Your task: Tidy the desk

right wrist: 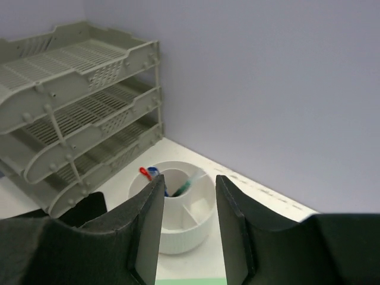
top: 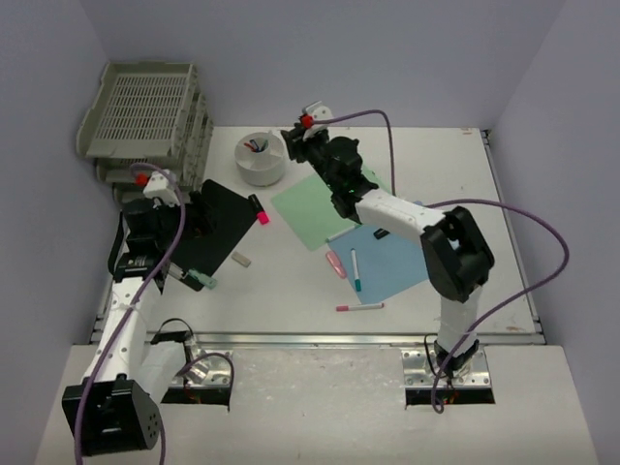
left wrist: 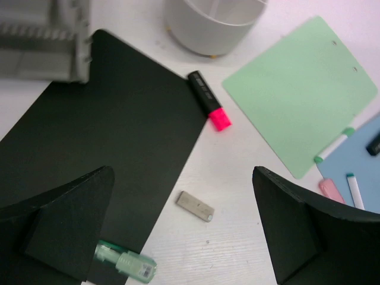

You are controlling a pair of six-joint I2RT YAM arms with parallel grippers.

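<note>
Hovering left gripper [left wrist: 183, 178] wide open, empty, above desk [top: 291, 286]; right gripper [right wrist: 189, 181] part-open, empty, facing pen cup [right wrist: 190, 231]. Desk rigid, fixed, beneath arms; probably grasp light pink highlighter [left wrist: 208, 107] mid-barrel.

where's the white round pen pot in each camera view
Top external: pen pot far centre-left, just right of the grey trays.
Left wrist: pen pot at the top edge, cropped; grey trays in the top-left corner.
Right wrist: pen pot at lower centre; grey trays fill the left.
Shared landmark: the grey trays.
</note>
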